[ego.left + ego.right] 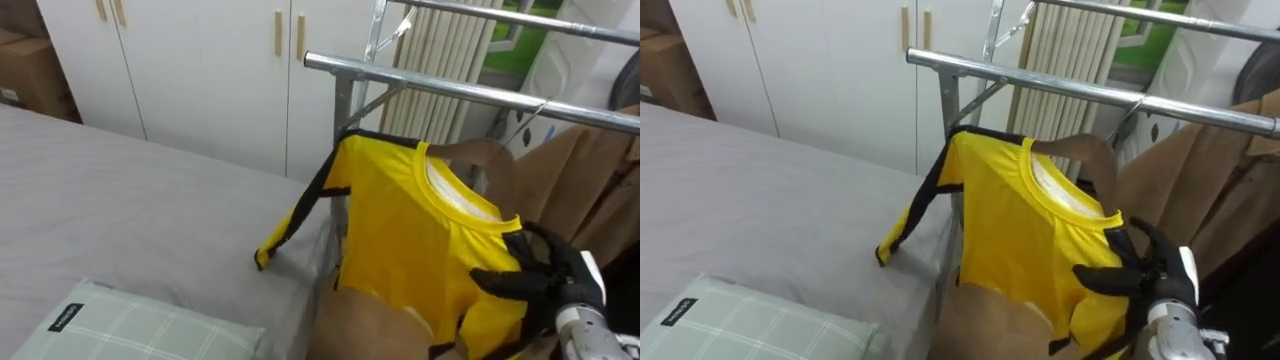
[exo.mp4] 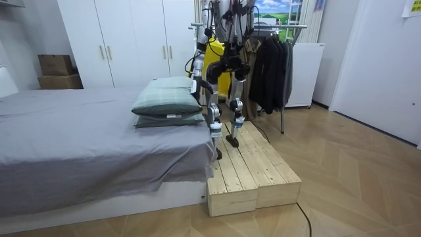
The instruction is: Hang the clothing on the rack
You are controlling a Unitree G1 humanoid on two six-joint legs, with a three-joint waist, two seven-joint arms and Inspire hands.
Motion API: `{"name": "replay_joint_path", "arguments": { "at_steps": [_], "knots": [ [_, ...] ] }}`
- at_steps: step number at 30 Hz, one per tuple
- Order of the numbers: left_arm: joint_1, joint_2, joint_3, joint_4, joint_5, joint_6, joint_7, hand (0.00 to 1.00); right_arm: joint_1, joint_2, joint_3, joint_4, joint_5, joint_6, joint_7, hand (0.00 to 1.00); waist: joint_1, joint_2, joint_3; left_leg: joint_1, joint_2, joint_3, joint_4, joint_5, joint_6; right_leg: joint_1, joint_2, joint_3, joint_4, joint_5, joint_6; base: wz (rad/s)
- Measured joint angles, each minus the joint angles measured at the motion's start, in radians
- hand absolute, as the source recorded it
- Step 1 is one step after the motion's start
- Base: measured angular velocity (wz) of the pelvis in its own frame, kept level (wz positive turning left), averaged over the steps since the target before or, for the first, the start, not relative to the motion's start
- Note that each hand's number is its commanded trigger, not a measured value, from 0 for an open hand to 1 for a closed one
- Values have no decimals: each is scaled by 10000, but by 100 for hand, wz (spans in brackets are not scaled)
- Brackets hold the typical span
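Yellow jersey (image 1: 400,230) with black trim hangs on a hanger from the metal rail (image 1: 470,90) beside the bed (image 1: 120,200); the right robot hand (image 1: 548,275) seems open near its shoulder at the lower right

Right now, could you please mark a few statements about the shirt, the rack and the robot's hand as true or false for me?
1. The right hand is open near the yellow shirt's shoulder. True.
2. The shirt lies flat on the bed. False: it is held upright under the metal rail, past the bed's edge.
3. The pillow is plain red. False: the pillow is pale green with a check.
4. The robot stands on a wooden platform beside the bed. True.
5. The wardrobe doors stand open. False: they are shut.
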Motion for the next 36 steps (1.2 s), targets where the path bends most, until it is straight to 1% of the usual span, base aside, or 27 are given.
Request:
{"name": "replay_joint_path", "arguments": {
  "at_steps": [5,10,12,15,16,19,25,27,30,32,33,36],
  "knots": [
    [37,-34,30,-1,20,2,0,0,164,0,-30,-576,1044,50,-196,0,-97,41,1,-88,2,125,16,1,0,-169,28,129,22,15,-16,-8],
    [156,-122,40,-10,36,14,0,0,539,-3,-59,-1616,1333,163,-175,0,-298,90,-11,-177,2,209,14,2,1,-292,42,223,39,36,-42,-5],
    [205,-156,40,-20,36,18,0,0,834,-3,-60,-2137,1623,231,-171,0,-391,131,0,-179,1,237,13,3,2,-319,46,264,55,36,-42,-6],
    [244,-199,0,-25,-18,20,0,0,948,-3,-55,-2418,1705,278,-195,0,-468,173,21,-183,-5,256,10,2,3,-335,51,288,66,32,-36,-2],
    [264,-227,-76,-36,-108,20,0,0,956,-3,-52,-2670,1788,287,-279,0,-479,202,30,-202,-12,310,9,0,5,-414,51,336,156,14,-12,-14],
    [336,-296,-103,-86,-160,16,0,0,956,-5,-49,-3304,2070,248,-523,0,-504,235,21,-281,-9,473,11,0,4,-622,80,468,299,14,-13,-15],
    [368,-334,-81,-86,-151,15,0,0,1006,-3,-350,-4144,2018,240,-1070,0,-685,242,7,-393,-7,457,31,1,2,-693,77,473,364,2,-8,-1],
    [431,-334,-72,-86,-152,13,0,0,1262,-3,-354,-4469,2016,185,-1192,0,-749,219,-5,-366,-4,438,32,2,2,-654,78,466,345,2,-9,2],
    [523,-333,-83,-87,-213,10,0,0,1999,-3,-350,-4781,1943,145,-1298,0,-940,163,-28,-308,-15,460,53,1,4,-635,66,484,331,2,-7,-1],
    [566,-334,-99,-87,-217,9,0,0,2380,-3,-350,-4806,1927,147,-1367,0,-1004,141,-17,-292,-23,505,37,-3,10,-645,72,527,334,-10,11,-7],
    [603,-334,-98,-87,-217,10,0,0,2570,-3,-350,-4806,1922,152,-1377,0,-1075,125,-8,-293,-25,531,19,-9,15,-662,77,551,337,-40,61,-7],
    [631,-334,-96,-86,-210,11,0,0,2853,-3,-356,-4806,1922,151,-1376,0,-1120,116,0,-236,-14,652,-72,-8,14,-704,128,694,350,-30,53,-16]
  ]
}}
